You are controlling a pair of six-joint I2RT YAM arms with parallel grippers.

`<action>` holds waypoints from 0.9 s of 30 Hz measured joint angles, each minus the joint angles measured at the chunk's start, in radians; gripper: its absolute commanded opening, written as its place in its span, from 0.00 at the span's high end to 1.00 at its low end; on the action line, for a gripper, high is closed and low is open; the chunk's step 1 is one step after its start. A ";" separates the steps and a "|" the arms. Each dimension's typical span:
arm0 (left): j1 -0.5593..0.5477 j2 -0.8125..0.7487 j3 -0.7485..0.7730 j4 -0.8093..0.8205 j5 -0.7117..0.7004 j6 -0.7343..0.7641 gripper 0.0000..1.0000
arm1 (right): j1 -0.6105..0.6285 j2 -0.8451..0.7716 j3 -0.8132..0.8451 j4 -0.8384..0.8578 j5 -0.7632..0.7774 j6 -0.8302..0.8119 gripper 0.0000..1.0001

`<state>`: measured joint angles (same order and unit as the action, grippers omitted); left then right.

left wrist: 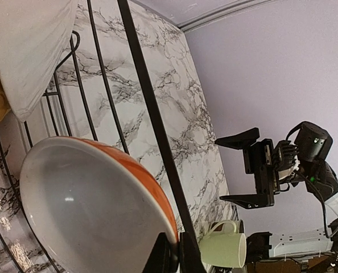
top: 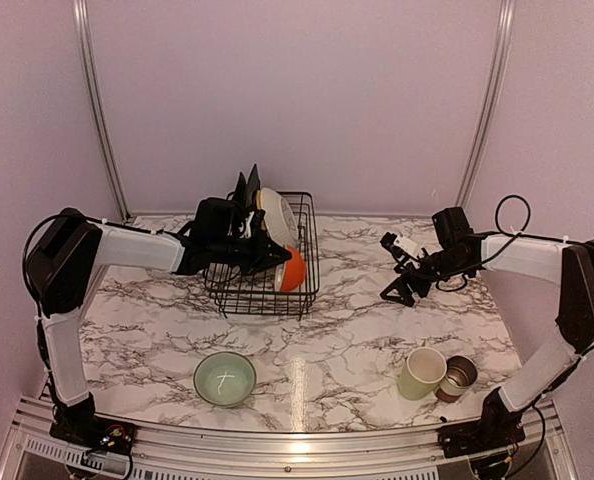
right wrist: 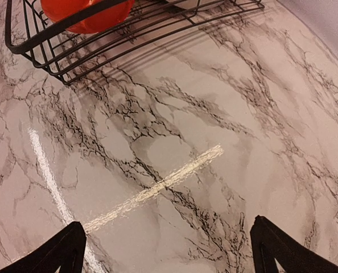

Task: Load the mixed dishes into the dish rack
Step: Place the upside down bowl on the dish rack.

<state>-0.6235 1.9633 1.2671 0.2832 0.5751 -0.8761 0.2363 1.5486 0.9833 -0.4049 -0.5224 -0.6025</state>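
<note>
dish rack point(top: 262, 308) 12 o'clock: plates point(top: 275, 215) upright, orange bowl point(top: 292, 270) inside | left gripper point(left wrist: 172, 256) pinched closed, seemingly on that bowl's rim | right gripper point(top: 394, 268) spread wide, empty, 3 o'clock | to load: pale green bowl point(top: 225, 378) 7 o'clock; pale green mug point(top: 421, 373), grey-brown cup point(top: 458, 377) 4 o'clock

left gripper point(top: 275, 258) above dish rack point(top: 260, 298), at orange bowl point(top: 294, 270). right gripper point(top: 392, 268) spread wide above table point(top: 347, 330). Near edge: 1 pale green bowl point(top: 225, 379), 1 mug point(top: 421, 373) beside 1 cup point(top: 459, 377).
</note>
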 measured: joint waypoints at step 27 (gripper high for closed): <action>0.076 0.019 -0.002 -0.068 0.051 0.045 1.00 | 0.000 0.006 0.002 -0.011 0.000 -0.012 0.02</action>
<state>-0.5476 1.9820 1.2652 0.2153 0.6266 -0.8314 0.2363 1.5543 0.9848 -0.4160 -0.5228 -0.6147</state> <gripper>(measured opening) 0.050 0.985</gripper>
